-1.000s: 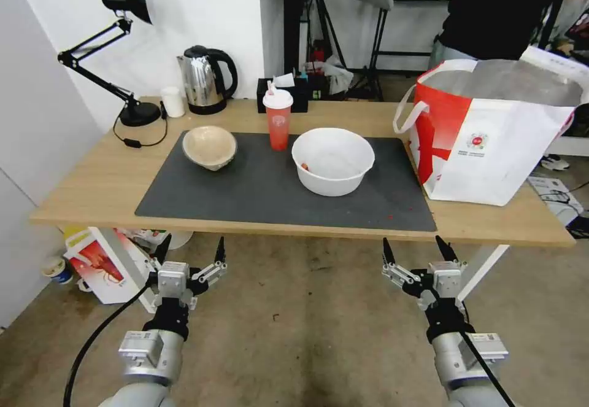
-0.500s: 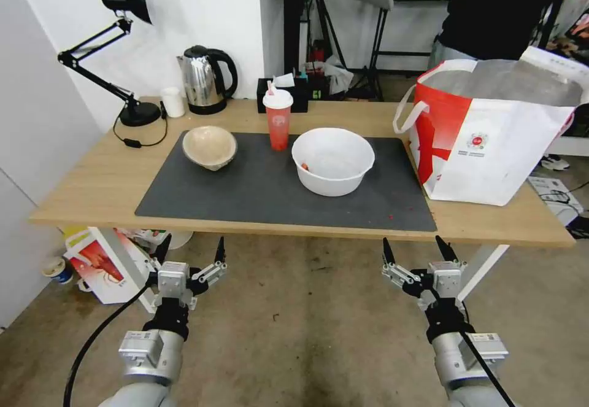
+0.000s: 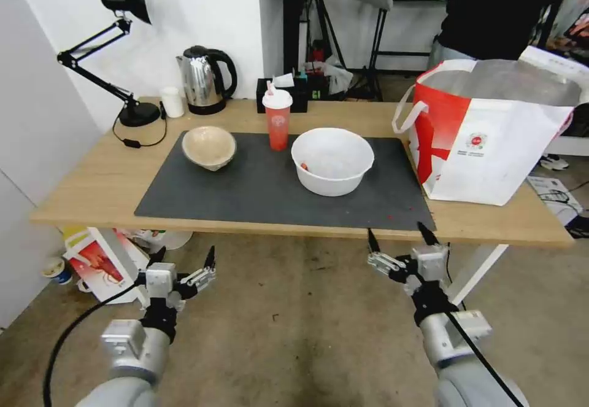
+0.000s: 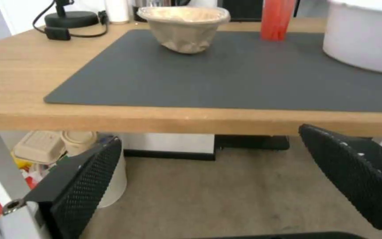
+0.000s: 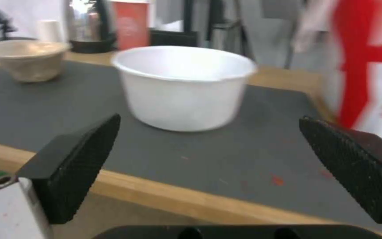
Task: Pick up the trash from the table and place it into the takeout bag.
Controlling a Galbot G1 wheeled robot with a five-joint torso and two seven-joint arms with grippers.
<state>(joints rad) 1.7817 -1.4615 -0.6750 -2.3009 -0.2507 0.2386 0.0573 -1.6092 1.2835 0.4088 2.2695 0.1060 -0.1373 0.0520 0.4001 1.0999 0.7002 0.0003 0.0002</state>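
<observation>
On the dark-grey mat [image 3: 264,192] of the table [image 3: 92,180] stands the trash: a beige pulp bowl [image 3: 209,147] at the left, a red cup with a white lid [image 3: 277,123] behind the middle, and a large white bowl [image 3: 332,160]. The takeout bag [image 3: 491,137] stands open on the table's right end. My left gripper [image 3: 184,253] hangs open below and in front of the table edge. At the front edge, above the height of the table top, my right gripper [image 3: 397,234] is open and faces the white bowl [image 5: 184,89]. The left wrist view looks at the beige bowl [image 4: 183,28].
A steel kettle [image 3: 205,78], a small white cup [image 3: 173,101], a black desk lamp [image 3: 123,57] and a black organiser [image 3: 294,91] line the table's back. A smaller red-and-white bag [image 3: 101,266] sits on the floor under the left end.
My right gripper has risen and shifted left, up to the table's front edge. My left arm has sunk slightly and moved left. Nothing on the table has moved.
</observation>
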